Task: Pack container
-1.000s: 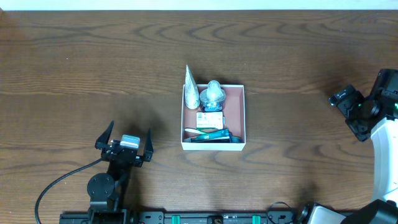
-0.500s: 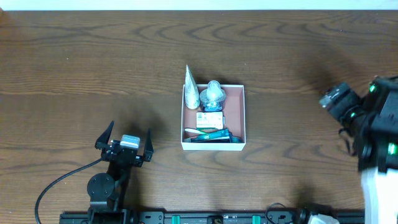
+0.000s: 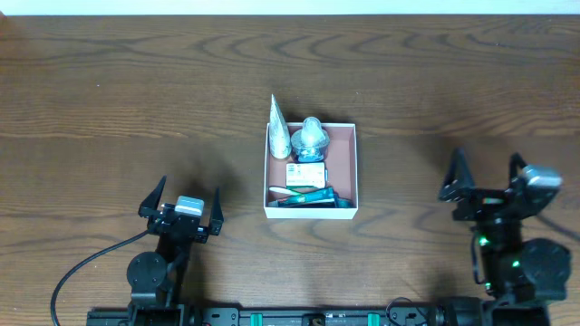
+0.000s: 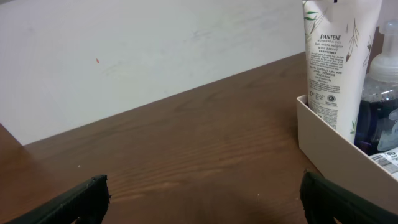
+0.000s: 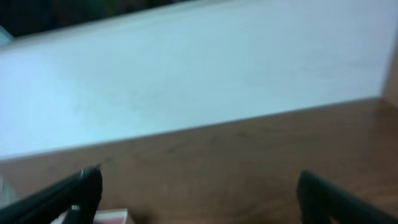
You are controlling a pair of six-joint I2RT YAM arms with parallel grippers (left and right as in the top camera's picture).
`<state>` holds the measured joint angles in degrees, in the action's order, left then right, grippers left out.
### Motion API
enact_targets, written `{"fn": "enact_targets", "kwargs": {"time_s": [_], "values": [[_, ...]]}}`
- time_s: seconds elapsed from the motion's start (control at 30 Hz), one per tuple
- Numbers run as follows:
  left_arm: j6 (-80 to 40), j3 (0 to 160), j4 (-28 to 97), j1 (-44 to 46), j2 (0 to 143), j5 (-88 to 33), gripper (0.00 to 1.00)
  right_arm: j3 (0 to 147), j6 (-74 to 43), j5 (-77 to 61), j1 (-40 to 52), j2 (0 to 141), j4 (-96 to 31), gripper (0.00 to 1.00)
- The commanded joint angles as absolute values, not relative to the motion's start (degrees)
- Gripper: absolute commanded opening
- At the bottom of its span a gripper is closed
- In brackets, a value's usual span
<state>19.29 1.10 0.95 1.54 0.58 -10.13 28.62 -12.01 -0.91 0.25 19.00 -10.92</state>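
The container (image 3: 349, 172), a shallow square box with white walls and a reddish-brown floor, sits mid-table. It holds a white Pantene tube (image 3: 278, 131) standing at its back left, a clear pump bottle (image 3: 311, 136), a small green-and-white box (image 3: 306, 174) and a teal item (image 3: 308, 197). In the left wrist view the container wall (image 4: 329, 140), the tube (image 4: 336, 56) and the bottle (image 4: 382, 81) show at right. My left gripper (image 3: 180, 201) (image 4: 202, 199) is open and empty, left of the container. My right gripper (image 3: 485, 177) (image 5: 199, 196) is open and empty, right of it.
The wooden table (image 3: 136, 91) has a white wall along its far edge (image 4: 124, 56). A black cable (image 3: 86, 263) runs from the left arm's base at the near edge. A pale corner (image 5: 102, 218) shows low in the blurred right wrist view.
The right arm has risen and turned at the right, its gripper now open over the table. The left arm has not moved.
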Motion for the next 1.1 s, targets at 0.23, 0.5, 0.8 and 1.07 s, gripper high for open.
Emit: {"fn": "enact_targets", "kwargs": {"time_s": [0.23, 0.5, 0.8, 1.07], "values": [[18.76, 0.23, 3.01, 1.19, 0.23, -10.96, 0.98, 10.28, -6.15, -9.47, 0.78, 8.54, 2.42, 0.99], [18.76, 0.23, 3.01, 1.19, 0.23, -10.96, 0.98, 4.14, -6.13, -9.5, 0.78, 3.55, 2.66, 0.99], [18.76, 0.23, 3.01, 1.19, 0.23, -10.96, 0.98, 0.3, -6.13, -9.47, 0.78, 0.82, 0.36, 0.99], [18.76, 0.23, 3.01, 1.19, 0.23, -10.96, 0.98, 0.32, -2.0, -8.1, 0.75, 0.49, -3.62, 0.99]]}}
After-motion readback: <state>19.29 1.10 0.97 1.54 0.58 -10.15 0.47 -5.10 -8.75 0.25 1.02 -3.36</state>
